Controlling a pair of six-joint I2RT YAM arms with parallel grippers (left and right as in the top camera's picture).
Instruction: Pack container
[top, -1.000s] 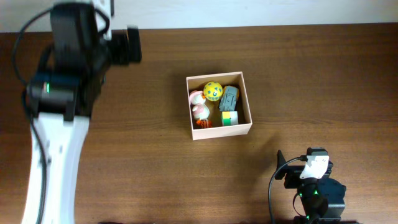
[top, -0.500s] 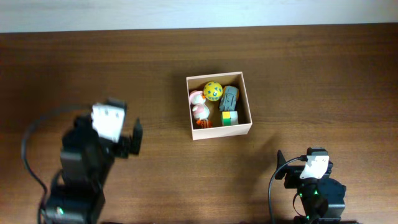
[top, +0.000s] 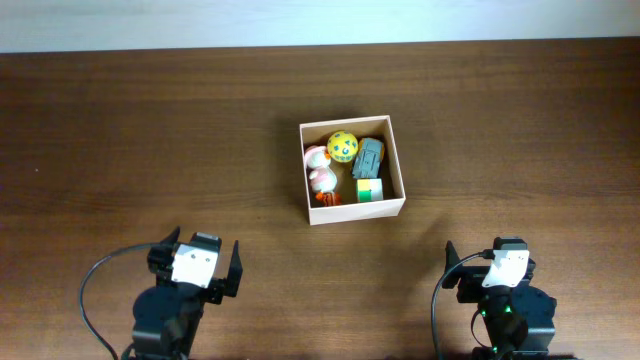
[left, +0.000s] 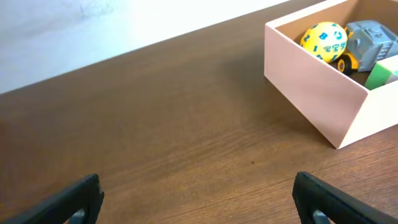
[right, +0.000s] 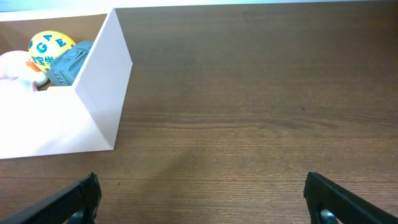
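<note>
The container (top: 394, 160) is a square cream cardboard box at the table's middle. It holds a yellow ball (top: 343, 146), a grey toy vehicle (top: 368, 157), a white-and-pink duck (top: 320, 173) and a yellow-green block (top: 370, 190). It also shows in the left wrist view (left: 311, 93) and the right wrist view (right: 102, 93). My left gripper (left: 196, 199) is open and empty over bare wood at the front left (top: 196, 268). My right gripper (right: 202, 199) is open and empty at the front right (top: 500, 270).
The brown wooden table (top: 500, 120) ends at a pale wall strip along the far edge (top: 320, 20). Both arm bases sit at the near edge.
My left arm has pulled back from the far left, high over the table, down to the front left near edge. The right arm and the container's contents have not moved.
</note>
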